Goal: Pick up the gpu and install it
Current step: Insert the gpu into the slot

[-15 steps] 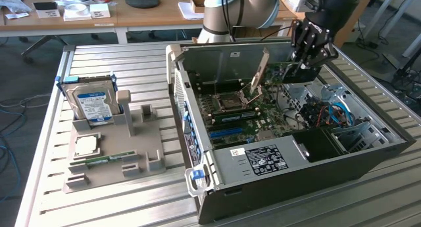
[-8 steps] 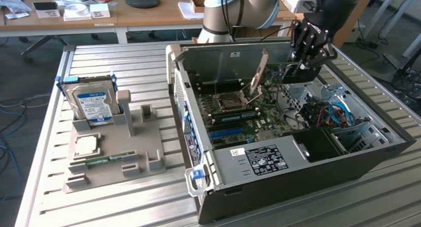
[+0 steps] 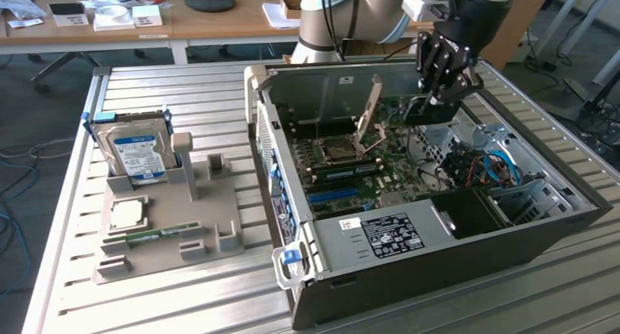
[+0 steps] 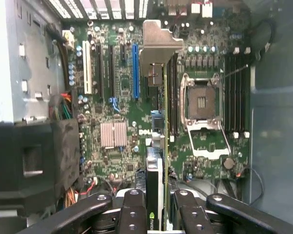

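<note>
The gpu (image 4: 155, 195) sits edge-on between the pincer's (image 4: 158, 214) fingers (image 4: 132, 214), which are partly closed and clamped on its two faces. Its metal bracket (image 4: 156, 39) is at the end farthest from the pincer. In the exterior view the pincer (image 3: 438, 94) hangs inside the open case (image 3: 407, 247), with the gpu (image 3: 426, 115) just under it, above the motherboard (image 3: 388, 167). Below the pincer, the card lies between the blue slot (image 4: 135, 70) and the CPU socket (image 4: 202, 102). Well apart from the pincer, toward the exterior view's left, a hard drive (image 3: 136, 149) stands in a grey holder (image 3: 194, 218) on the counter (image 3: 194, 87).
</note>
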You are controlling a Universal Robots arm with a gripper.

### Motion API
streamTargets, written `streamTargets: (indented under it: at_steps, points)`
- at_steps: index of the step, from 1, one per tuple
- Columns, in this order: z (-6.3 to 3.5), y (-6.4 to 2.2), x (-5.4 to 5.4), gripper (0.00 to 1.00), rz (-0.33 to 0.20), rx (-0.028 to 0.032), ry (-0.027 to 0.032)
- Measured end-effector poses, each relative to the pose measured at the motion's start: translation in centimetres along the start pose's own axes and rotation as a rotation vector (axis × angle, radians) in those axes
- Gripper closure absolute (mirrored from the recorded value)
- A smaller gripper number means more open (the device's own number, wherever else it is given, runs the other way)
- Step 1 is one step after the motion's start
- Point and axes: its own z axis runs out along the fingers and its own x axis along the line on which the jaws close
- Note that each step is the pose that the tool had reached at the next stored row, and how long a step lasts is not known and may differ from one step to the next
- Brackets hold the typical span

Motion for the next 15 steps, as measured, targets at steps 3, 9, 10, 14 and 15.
streamTargets:
  at_steps: [3, 9, 10, 14, 15]
  points:
    - [0.02, 0.81, 0.0, 0.73, 0.0, 0.0001, -0.0001]
    - [0.03, 1.5, 0.1, 0.73, 0.0, 0.0, -0.0001]
    - [0.02, 1.5, 0.1, 0.73, 0.0, 0.0, -0.0001]
    - [0.13, 1.51, 0.1, 0.73, 0.0, 0.0001, -0.0008]
    - [0.22, 1.54, 0.1, 0.73, 0.0, 0.0001, -0.0011]
